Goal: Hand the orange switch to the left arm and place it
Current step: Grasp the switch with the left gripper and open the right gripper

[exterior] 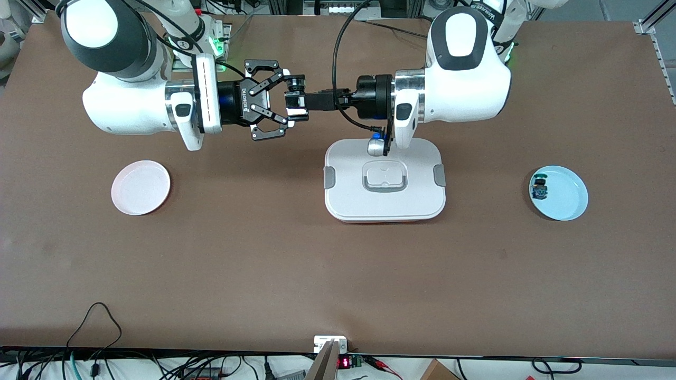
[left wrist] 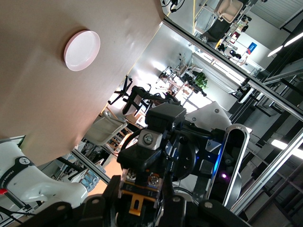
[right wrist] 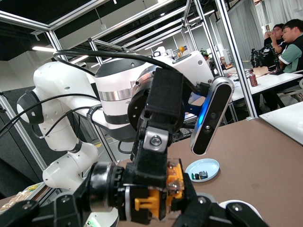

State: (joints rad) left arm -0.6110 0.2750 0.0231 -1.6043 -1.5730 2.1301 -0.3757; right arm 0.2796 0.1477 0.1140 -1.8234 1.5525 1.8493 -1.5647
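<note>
I am holding both my arms level above the counter point(exterior: 338, 274), tools facing each other in the air over the bare counter just off the white box point(exterior: 384, 182), toward the right arm's end. The orange switch point(right wrist: 156, 201) is sitting between the two tools, its black cap showing in the front view point(exterior: 297, 83).

My left tool point(exterior: 296, 101) is clamped on the orange switch; in the left wrist view its fingers are pressing the yellow-orange body point(left wrist: 138, 195). My right tool point(exterior: 288, 97) is spread wide, its black linkage fingers point(exterior: 269, 129) standing to either side of the switch and the left tool's tip; I cannot tell whether its pads are touching.

A pink plate point(exterior: 140, 187) is lying toward the right arm's end. A blue plate point(exterior: 567, 198) toward the left arm's end is holding a small blue-bodied switch point(exterior: 540, 188).
</note>
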